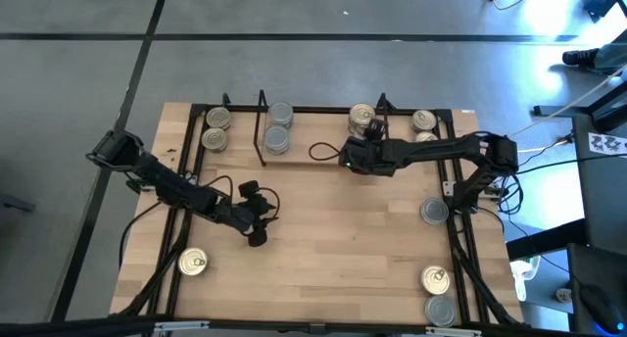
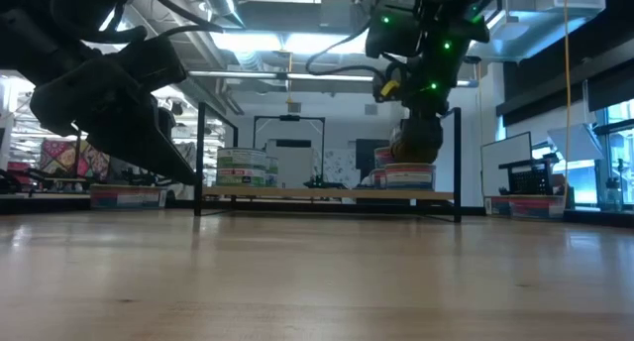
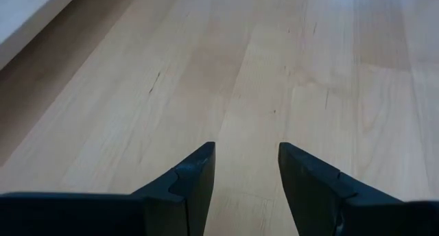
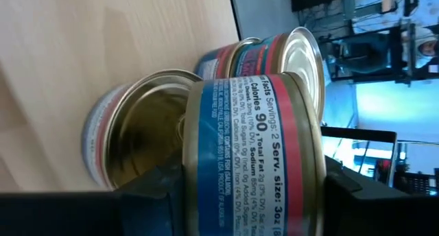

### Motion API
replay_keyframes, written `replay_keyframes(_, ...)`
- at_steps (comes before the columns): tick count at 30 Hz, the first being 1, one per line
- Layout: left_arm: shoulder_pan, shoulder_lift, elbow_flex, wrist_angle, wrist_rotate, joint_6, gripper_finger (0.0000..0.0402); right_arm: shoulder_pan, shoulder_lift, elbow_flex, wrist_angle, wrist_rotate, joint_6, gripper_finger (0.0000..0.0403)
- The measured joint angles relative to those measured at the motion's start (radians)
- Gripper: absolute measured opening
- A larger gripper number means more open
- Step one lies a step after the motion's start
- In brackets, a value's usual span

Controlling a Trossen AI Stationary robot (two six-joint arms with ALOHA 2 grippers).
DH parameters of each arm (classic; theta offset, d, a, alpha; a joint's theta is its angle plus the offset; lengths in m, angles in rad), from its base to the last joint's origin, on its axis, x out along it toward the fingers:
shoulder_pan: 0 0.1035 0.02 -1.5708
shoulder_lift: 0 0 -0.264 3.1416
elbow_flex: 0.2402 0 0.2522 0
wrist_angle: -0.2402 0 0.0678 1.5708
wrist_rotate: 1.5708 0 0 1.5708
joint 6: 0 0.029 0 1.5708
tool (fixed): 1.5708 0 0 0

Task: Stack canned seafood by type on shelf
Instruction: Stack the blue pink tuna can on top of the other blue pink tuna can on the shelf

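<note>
The tabletop (image 1: 323,249) carries the shelf (image 1: 294,161) along its far edge, a low black wire rack with a light board. The right hand (image 1: 368,131) is positioned over the right part of the shelf, gripping one tin (image 4: 254,154) across its side wall. This tin has a red and blue label with nutrition print. Directly beneath the right hand sits a gold-lidded tin (image 1: 361,115), and a second gold-lidded tin (image 1: 423,120) lies just beyond the hand, toward the shelf's right end.

The left hand (image 3: 245,174) hovers over bare tabletop, well apart from the shelf, with fingers parted and nothing between them.

Progress is judged as roughly half complete. Two gold-lidded tins (image 1: 217,127) stand on the tabletop left of the shelf and two silver-topped tins (image 1: 278,127) occupy the shelf's left end (whether any sit stacked cannot be told from above). Also on the tabletop are a loose gold-lidded tin (image 1: 193,263) near the left hand, a silver-topped tin (image 1: 434,212) below the right arm, and two further tins (image 1: 438,293) at the near right corner.
</note>
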Motion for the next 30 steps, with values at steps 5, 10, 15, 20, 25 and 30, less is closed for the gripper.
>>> replay_keyframes(5, 0.0, 0.0, 0.0, 0.0, 0.0, 0.0, 0.0159, 0.002, 0.0, -0.024, 0.044, 0.03, -0.009, 0.0189)
replay_keyframes(10, 0.0, 0.0, 0.0, 0.0, 0.0, -0.001, 0.0159, 0.002, 0.0, -0.03, 0.059, 0.031, -0.011, 0.0199)
replay_keyframes(15, 0.0, 0.0, 0.0, 0.0, 0.0, -0.001, 0.0159, 0.002, 0.0, -0.03, 0.057, -0.003, -0.011, 0.0257)
replay_keyframes(20, 0.0, 0.0, 0.0, 0.0, 0.0, -0.002, 0.0159, 0.003, 0.0, -0.03, 0.057, -0.061, -0.007, 0.0286)
replay_keyframes(25, 0.0, 0.0, 0.0, 0.0, 0.0, -0.002, 0.0159, 0.002, 0.0, -0.003, 0.035, -0.119, -0.004, 0.0288)
replay_keyframes(30, 0.0, 0.0, 0.0, 0.0, 0.0, -0.003, 0.0159, 0.002, 0.0, 0.039, -0.017, -0.176, 0.011, 0.0283)
